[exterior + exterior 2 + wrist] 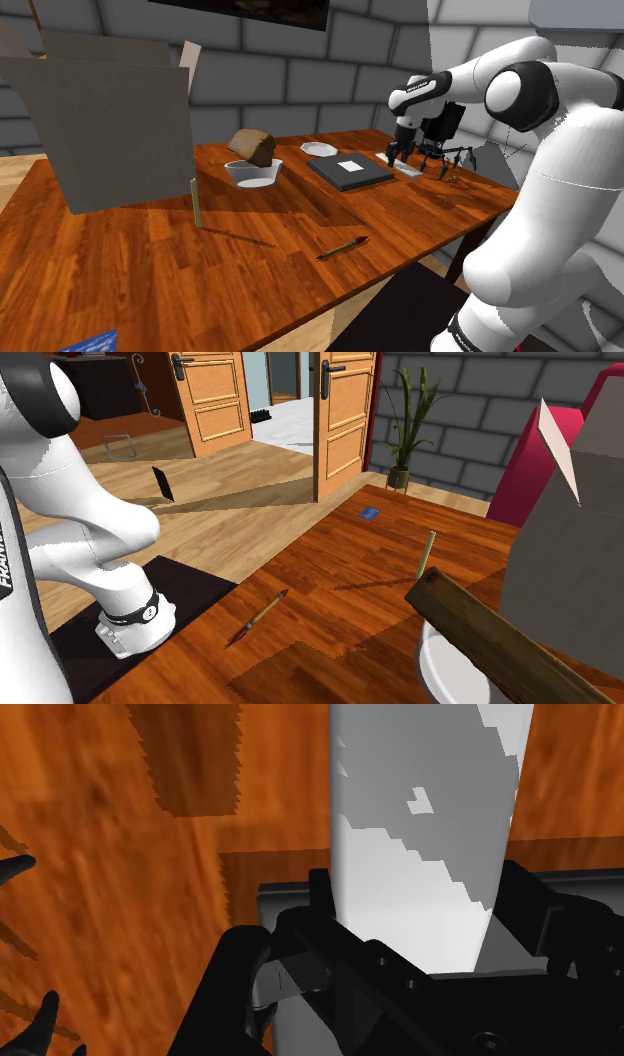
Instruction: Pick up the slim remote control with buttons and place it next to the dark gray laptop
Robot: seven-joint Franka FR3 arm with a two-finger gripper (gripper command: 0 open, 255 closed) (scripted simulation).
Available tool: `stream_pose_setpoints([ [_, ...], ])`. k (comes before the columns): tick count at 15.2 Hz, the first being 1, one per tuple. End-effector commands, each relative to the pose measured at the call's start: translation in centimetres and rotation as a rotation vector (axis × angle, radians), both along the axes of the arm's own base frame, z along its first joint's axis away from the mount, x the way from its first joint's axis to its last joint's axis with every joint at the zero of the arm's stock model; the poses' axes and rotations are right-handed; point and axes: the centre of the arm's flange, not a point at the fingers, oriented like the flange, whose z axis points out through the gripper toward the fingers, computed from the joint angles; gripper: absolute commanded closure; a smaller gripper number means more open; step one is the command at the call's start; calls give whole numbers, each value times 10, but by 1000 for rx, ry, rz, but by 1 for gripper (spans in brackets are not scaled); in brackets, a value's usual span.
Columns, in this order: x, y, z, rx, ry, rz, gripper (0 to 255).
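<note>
The slim remote (407, 167) is pale grey and lies low over the wooden table (150, 250), right beside the dark grey laptop (349, 172) on the shoulder view's right side. My black gripper (394, 156) comes down on the remote's end nearest the laptop and is shut on it. In the wrist view the remote (430, 854) runs as a long pale strip away from between the black fingers (245, 979), over the wood. I cannot tell whether the remote rests on the table or hangs just above it.
A white bowl (252, 175) holds a brown block (252, 147); a small plate (318, 149) lies behind the laptop. A big cardboard box (110, 120), an upright stick (197, 202), a pen (342, 247) and a black spidery object (442, 155) share the table.
</note>
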Motion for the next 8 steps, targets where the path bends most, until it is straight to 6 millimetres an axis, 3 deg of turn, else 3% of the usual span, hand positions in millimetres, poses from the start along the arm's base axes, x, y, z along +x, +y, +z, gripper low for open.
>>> stream_pose_setpoints([
  [1, -2, -27, -2, -1, 0, 2, 255],
  [8, -14, -119, -1, -1, 0, 2, 255],
])
